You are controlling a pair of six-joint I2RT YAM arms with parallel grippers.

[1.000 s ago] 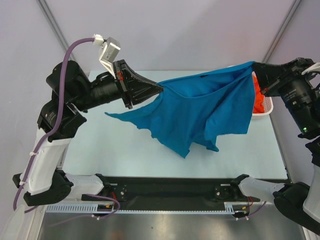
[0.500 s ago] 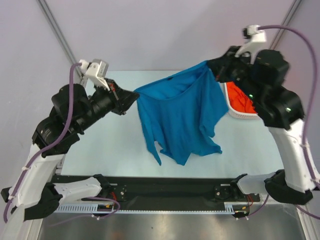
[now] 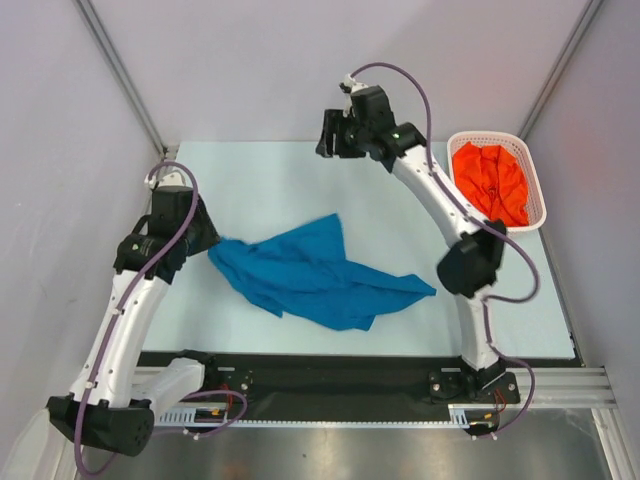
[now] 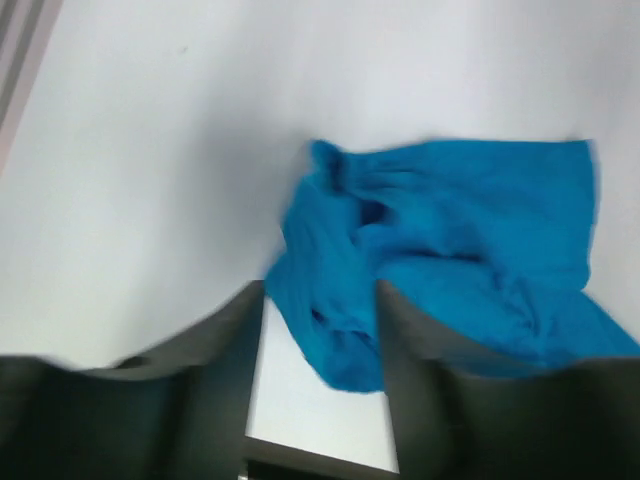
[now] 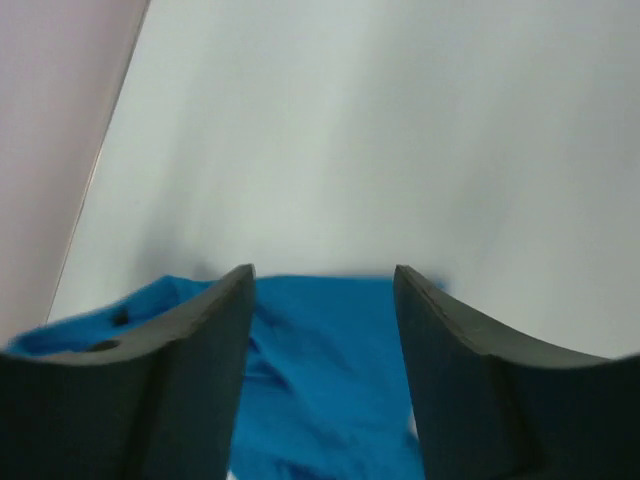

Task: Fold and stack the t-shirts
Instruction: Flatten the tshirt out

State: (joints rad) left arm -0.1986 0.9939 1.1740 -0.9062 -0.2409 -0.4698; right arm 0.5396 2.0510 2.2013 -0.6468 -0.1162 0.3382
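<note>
The blue t-shirt [image 3: 312, 275] lies crumpled and partly spread on the middle of the table. My left gripper [image 3: 203, 243] hangs well above the shirt's left end with its jaws open. In the left wrist view the blue t-shirt [image 4: 440, 250] lies well below its dark fingers [image 4: 215, 370]. My right gripper [image 3: 328, 140] hangs open high over the far side of the table, well apart from the cloth. Through the right gripper [image 5: 320, 275] I see the blue t-shirt [image 5: 320, 400] far below. The orange-red t-shirt [image 3: 490, 180] is bunched in the basket.
The white lattice basket [image 3: 538, 190] stands at the back right corner of the table. A black rail [image 3: 340, 375] with the arm bases runs along the near edge. Grey walls with metal posts [image 3: 125, 80] close in the left, back and right.
Both grippers opened and let go of the blue t-shirt, which dropped from hanging stretched between them onto the table. The left arm sank to the left, the right arm swung to the left.
</note>
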